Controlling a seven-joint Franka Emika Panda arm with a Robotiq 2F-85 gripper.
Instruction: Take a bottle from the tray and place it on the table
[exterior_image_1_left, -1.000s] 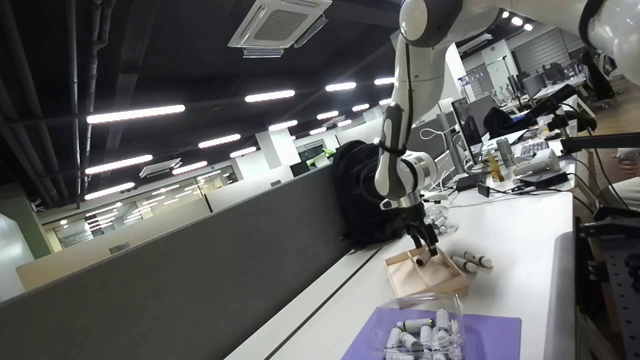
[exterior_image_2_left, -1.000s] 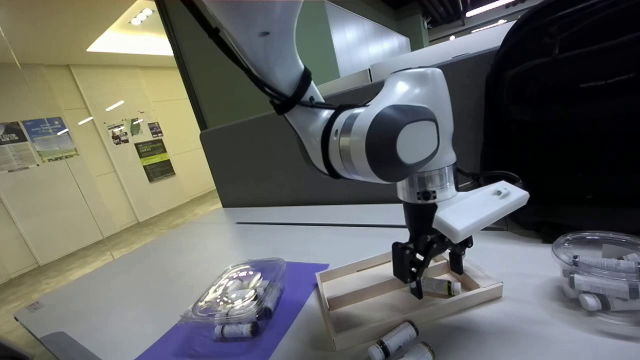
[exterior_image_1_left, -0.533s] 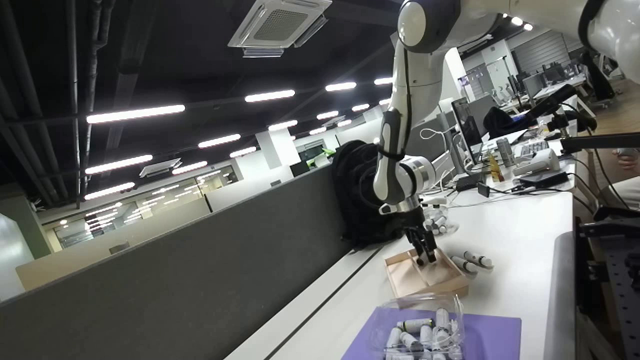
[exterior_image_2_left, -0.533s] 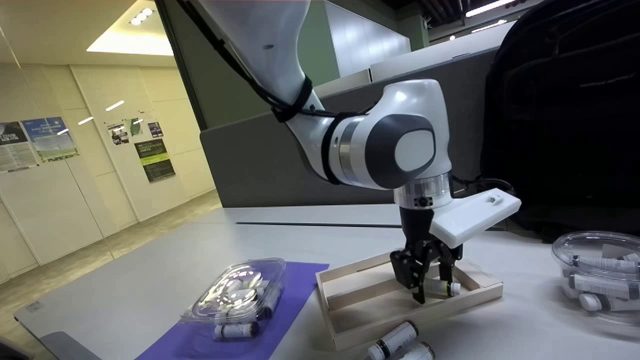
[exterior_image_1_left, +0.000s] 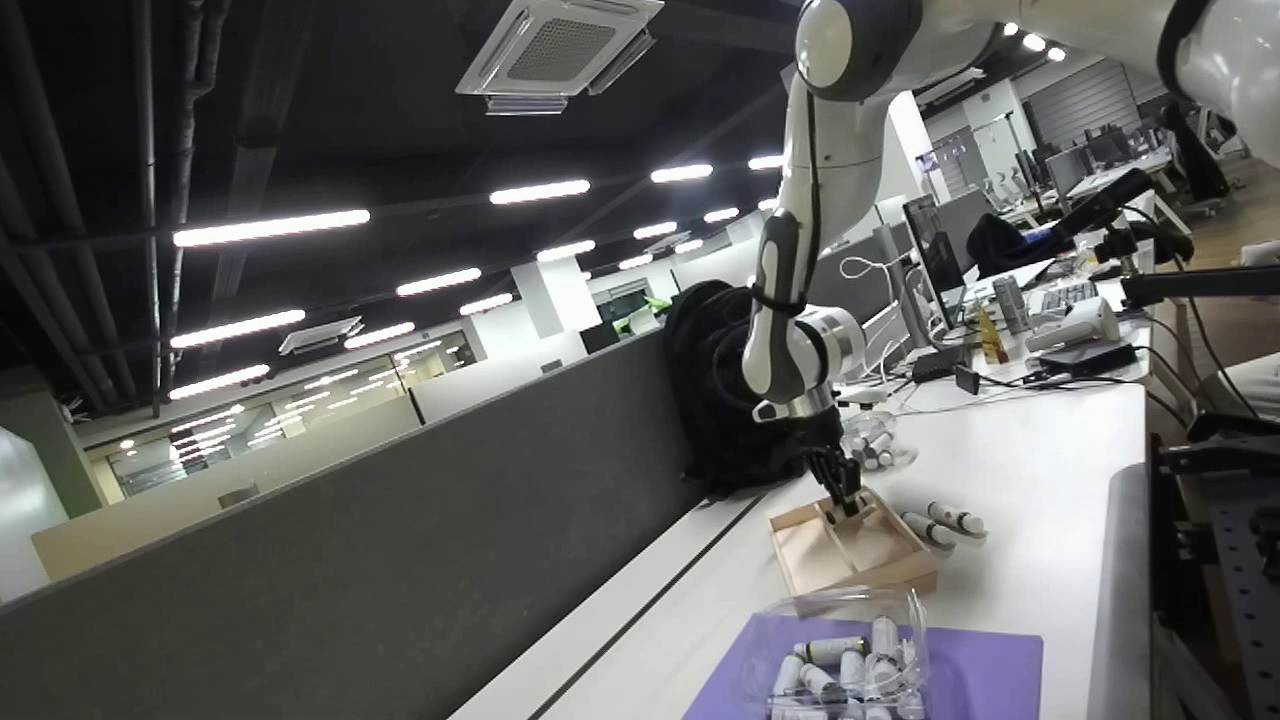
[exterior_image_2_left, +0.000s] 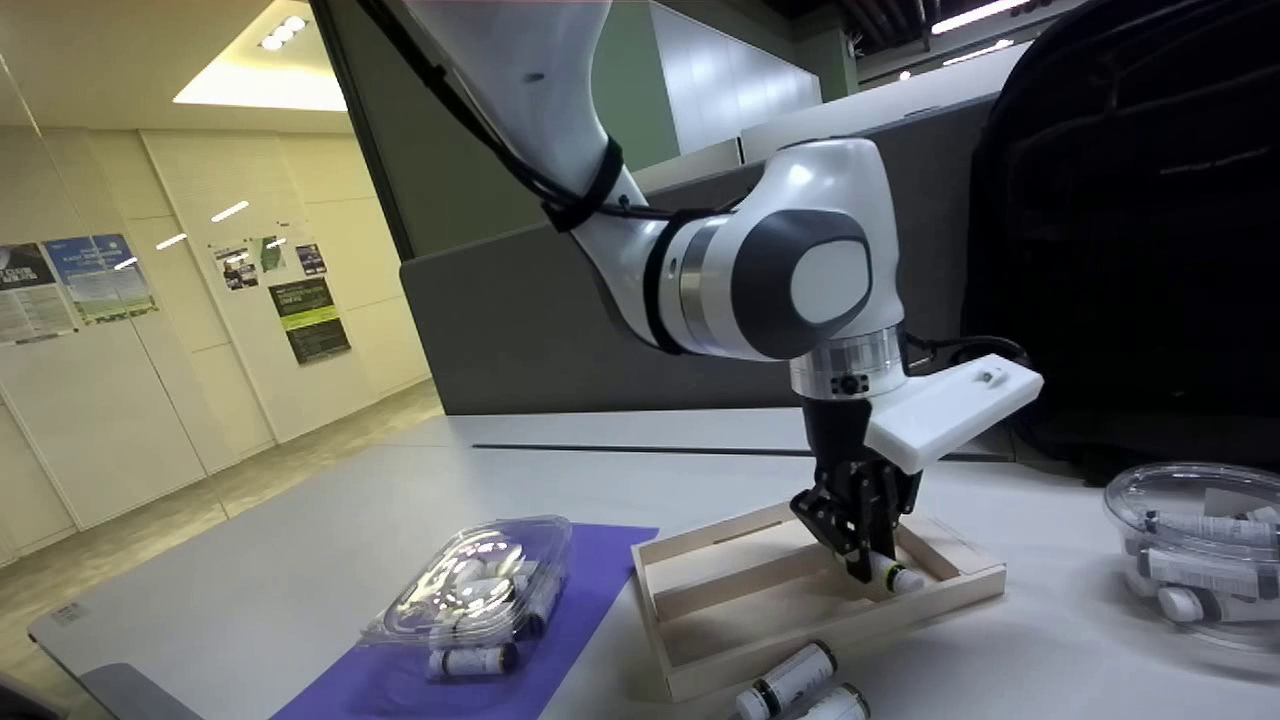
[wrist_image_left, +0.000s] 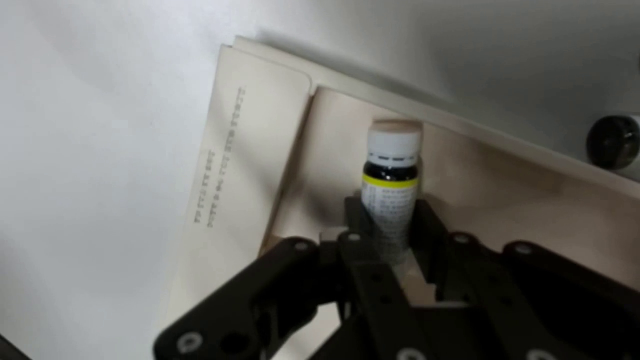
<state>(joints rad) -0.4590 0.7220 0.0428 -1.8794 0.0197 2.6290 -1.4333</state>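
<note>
The bottle (wrist_image_left: 390, 197), with a white cap, yellow band and printed label, is pinched between the dark fingers of my gripper (wrist_image_left: 390, 216). In both exterior views the gripper (exterior_image_2_left: 870, 566) stands over one end of the tan tray (exterior_image_2_left: 660, 640), inside its walls. The bottle's capped end (exterior_image_2_left: 905, 580) sticks out past the fingers toward the tray's wall; its rear part is hidden by them. Whether it still touches the tray floor I cannot tell. A divider splits the tray (exterior_image_1_left: 905, 572), which rests on the white table (exterior_image_1_left: 1050, 470).
Two loose bottles (exterior_image_2_left: 792, 680) lie beside the tray. A clear plastic box (exterior_image_2_left: 480, 590) with several bottles sits on a purple mat (exterior_image_2_left: 610, 560). Past the tray's end under the gripper stands a round clear tub (exterior_image_2_left: 1195, 560) of bottles. Behind are a black backpack (exterior_image_2_left: 1120, 260) and grey partition (exterior_image_1_left: 480, 500).
The gripper came down around the bottle, its jaws closed on it, and the arm rose slightly. The bottle has turned a little from how it lay in the tray.
</note>
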